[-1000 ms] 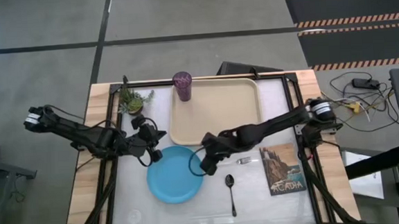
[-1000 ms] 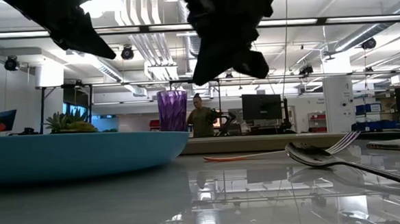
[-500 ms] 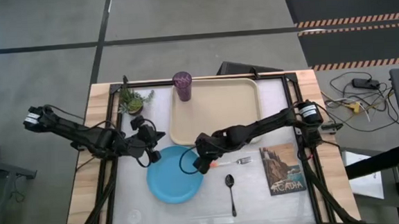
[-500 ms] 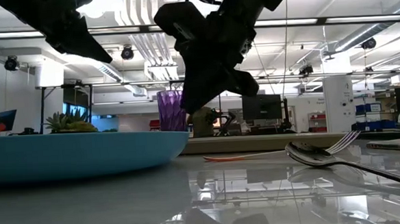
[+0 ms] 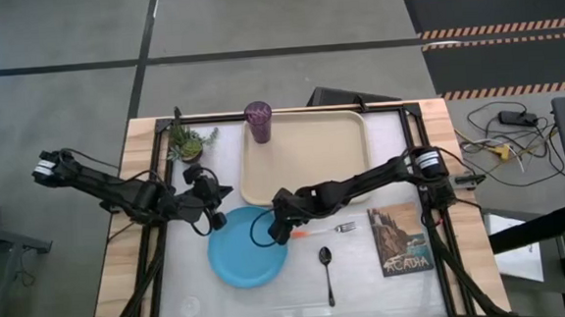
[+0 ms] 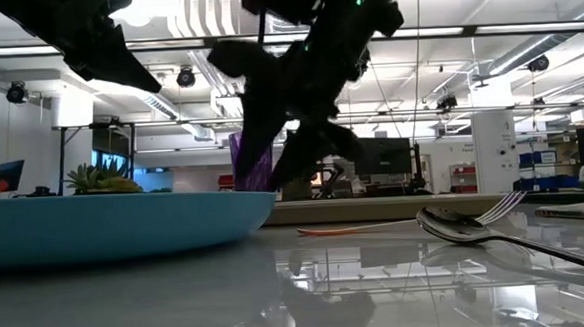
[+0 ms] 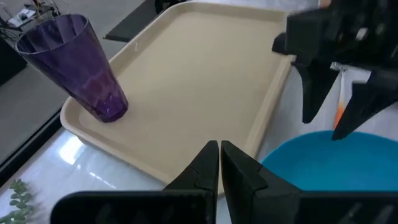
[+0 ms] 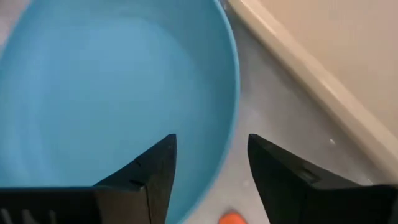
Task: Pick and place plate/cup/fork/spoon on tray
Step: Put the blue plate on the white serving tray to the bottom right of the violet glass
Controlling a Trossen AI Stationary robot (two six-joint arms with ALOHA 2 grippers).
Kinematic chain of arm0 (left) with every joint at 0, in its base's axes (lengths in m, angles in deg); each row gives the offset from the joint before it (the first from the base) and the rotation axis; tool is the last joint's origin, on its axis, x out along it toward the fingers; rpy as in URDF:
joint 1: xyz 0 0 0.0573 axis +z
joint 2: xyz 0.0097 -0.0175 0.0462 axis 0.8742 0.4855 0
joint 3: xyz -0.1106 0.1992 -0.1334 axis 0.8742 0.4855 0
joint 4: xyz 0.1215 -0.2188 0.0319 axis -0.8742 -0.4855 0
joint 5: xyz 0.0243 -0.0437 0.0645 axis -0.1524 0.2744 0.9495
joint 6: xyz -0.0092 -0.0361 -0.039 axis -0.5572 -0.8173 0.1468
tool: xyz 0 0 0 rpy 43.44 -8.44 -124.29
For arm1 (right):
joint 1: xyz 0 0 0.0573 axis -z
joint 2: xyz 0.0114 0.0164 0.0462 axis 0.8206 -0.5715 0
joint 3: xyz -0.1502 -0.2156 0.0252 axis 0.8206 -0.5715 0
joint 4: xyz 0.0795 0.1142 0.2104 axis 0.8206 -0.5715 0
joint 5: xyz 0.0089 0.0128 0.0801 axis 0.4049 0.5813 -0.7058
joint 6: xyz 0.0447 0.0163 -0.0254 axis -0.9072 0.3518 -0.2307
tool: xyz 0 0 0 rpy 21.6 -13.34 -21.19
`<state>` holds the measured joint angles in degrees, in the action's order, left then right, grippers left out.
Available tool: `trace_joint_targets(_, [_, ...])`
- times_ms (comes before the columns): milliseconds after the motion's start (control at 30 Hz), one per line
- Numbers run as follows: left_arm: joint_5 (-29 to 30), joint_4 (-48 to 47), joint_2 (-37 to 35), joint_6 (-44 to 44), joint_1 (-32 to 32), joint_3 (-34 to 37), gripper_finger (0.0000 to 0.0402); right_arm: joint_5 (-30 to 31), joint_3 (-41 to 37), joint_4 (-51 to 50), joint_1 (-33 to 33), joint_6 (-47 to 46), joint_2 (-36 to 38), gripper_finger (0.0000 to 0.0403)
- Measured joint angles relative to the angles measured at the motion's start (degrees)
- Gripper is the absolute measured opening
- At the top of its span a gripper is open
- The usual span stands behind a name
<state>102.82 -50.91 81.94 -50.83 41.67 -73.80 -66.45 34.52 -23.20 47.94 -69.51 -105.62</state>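
The light-blue plate (image 5: 248, 246) lies flat on the table, near of the beige tray (image 5: 305, 157). The purple cup (image 5: 259, 122) stands upright on the tray's far left corner. The orange-handled fork (image 5: 326, 230) and the dark spoon (image 5: 327, 272) lie on the table right of the plate. My right gripper (image 8: 208, 174) hangs open over the plate's right rim (image 8: 231, 118), one finger on each side of it, without touching. My left gripper (image 7: 219, 168) is shut and holds nothing, above the table at the plate's far left edge.
A small potted plant (image 5: 188, 142) stands at the far left, beside the tray. A book reading ACADIA (image 5: 402, 240) lies at the right, near the fork's tines. Bare table shows near the front edge around the spoon.
My right gripper has moved toward the table's left and down, staying near the plate's right rim, and has opened from shut. The plate, fork and spoon have stayed where they were.
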Motion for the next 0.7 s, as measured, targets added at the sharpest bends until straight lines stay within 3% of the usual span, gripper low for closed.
trace_joint_targets(400, [0.0, -0.1, 0.0, 0.3, 0.0, 0.0, 0.0, -0.1, 0.2, 3.4, 0.0, 0.8, -4.2, 0.016])
trace_joint_targets(700, [0.0, -0.1, 0.0, 0.4, 0.0, 0.0, 0.0, -0.1, 0.2, 3.8, 0.0, 1.0, -4.2, 0.0061])
